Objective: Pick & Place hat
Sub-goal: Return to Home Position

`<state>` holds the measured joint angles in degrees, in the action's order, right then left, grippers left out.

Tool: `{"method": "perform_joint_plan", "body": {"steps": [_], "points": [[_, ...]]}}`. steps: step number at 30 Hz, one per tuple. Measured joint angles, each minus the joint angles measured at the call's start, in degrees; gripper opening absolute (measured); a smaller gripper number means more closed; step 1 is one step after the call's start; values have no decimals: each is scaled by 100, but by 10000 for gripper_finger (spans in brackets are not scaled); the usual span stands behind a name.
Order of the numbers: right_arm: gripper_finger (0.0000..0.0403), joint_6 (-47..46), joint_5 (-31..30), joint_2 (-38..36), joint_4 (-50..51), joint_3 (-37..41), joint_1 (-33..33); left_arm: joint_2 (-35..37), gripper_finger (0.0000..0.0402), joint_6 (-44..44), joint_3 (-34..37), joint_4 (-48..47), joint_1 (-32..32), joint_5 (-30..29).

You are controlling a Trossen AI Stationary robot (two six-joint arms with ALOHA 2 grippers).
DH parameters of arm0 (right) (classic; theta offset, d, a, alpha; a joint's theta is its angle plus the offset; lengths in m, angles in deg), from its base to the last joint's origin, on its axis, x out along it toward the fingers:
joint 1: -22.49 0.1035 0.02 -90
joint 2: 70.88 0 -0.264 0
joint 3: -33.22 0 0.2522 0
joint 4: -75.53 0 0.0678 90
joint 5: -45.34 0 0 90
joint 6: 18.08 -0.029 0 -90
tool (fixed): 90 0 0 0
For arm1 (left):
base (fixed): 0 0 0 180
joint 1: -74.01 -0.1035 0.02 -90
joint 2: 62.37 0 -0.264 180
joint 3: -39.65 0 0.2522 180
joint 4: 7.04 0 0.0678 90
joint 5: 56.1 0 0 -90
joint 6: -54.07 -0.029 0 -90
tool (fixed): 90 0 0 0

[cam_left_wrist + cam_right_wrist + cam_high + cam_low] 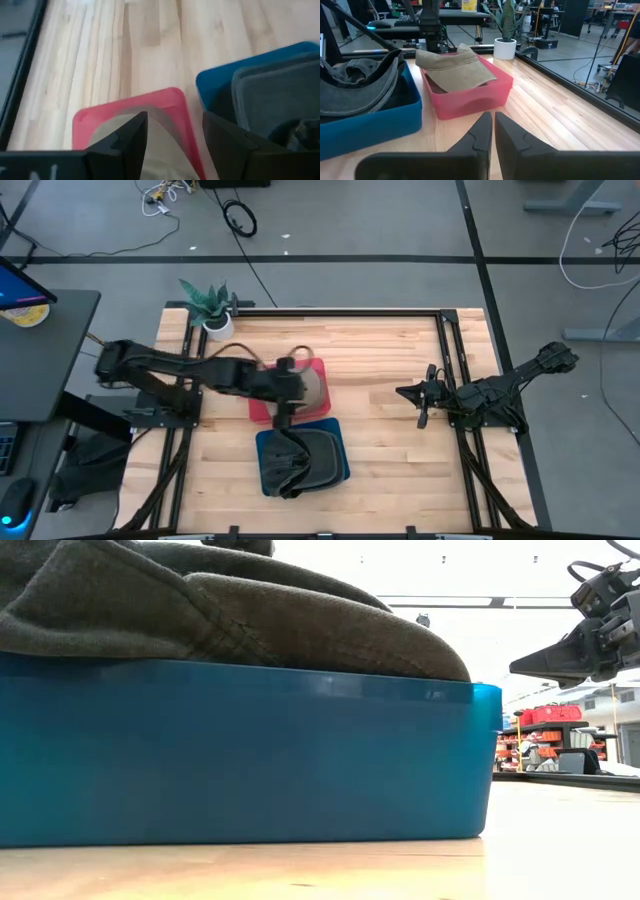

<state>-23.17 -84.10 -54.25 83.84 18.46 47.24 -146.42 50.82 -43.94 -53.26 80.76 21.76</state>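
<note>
Left hand [175, 116] spread above pink bin [125, 101] — brown cap [457, 70] inside, right hand [492, 117] pressed together, at bench [380, 440] edge

A plant [213, 308] stands on the counter's [390, 430] corner by the left arm; a black cable [240, 218] coils on the floor [400, 220].

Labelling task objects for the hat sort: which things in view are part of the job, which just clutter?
Job: blue bin, dark caps in it, pink bin, brown cap in it, left gripper open over the pink bin, right gripper shut by the table's right edge.
Lying about: potted plant, floor cables, side desk.
</note>
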Motion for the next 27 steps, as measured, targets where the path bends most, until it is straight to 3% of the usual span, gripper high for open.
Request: {"method": "perform_joint_plan", "body": {"steps": [6, 8, 16, 27], "points": [[25, -1, 0, -1, -24, 0, -1, 1506, 193, 157, 2168, 1833, -12, 181], [25, 1, -1, 4, -33, 0, -1, 1982, 193, 271, 2638, 1960, -20, 194], [25, -1, -2, 4, -134, 0, -1, 3539, 193, 442, 3641, 2232, -31, -197], [25, 0, -2, 8, -170, 0, -1, 4895, 193, 730, 4611, 2649, -50, -669]]}}
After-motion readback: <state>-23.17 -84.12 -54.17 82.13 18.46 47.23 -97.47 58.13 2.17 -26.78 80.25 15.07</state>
